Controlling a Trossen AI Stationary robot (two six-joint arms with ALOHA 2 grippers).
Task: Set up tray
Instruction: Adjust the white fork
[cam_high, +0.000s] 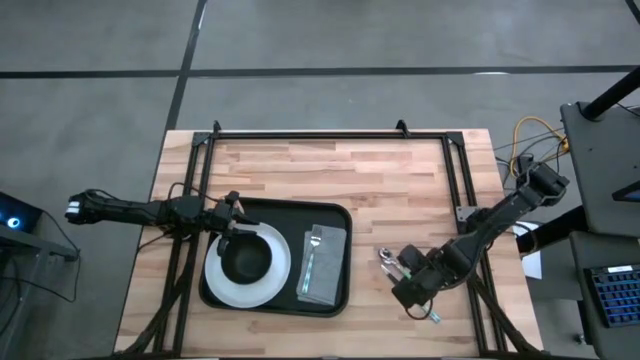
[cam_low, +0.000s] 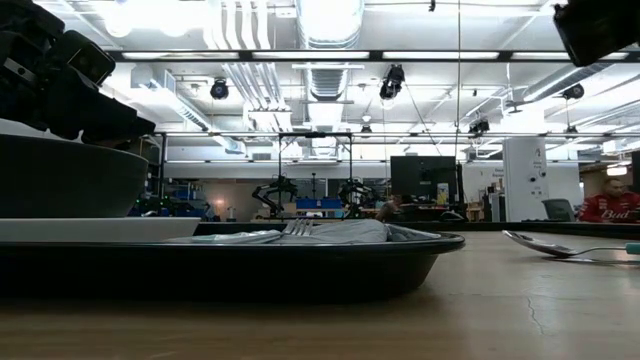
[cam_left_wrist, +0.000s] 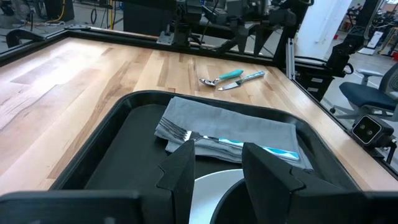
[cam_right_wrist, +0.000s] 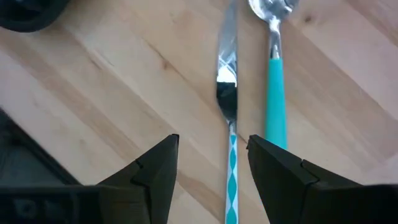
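Note:
The black tray (cam_high: 340, 215) lies on the table's left half. It holds a white plate (cam_high: 275, 280) with a black bowl (cam_high: 245, 258) on it and a grey napkin (cam_high: 325, 250) under a teal-handled fork (cam_high: 309, 265). My left gripper (cam_left_wrist: 217, 168) hovers open, nothing between its fingers, over the tray's left side by the bowl. A knife (cam_right_wrist: 227, 93) and a teal-handled spoon (cam_right_wrist: 275, 62) lie side by side on the wood right of the tray. My right gripper (cam_right_wrist: 211, 168) points down above them, open, its fingers either side of the knife's patterned handle (cam_right_wrist: 232, 180) without touching it.
A black metal frame (cam_high: 330, 135) runs along the table's far edge and down both sides. Bare wood stretches between the tray and the far rail. In the low view the spoon's bowl (cam_low: 545, 245) rests on the table right of the tray's rim (cam_low: 420, 245).

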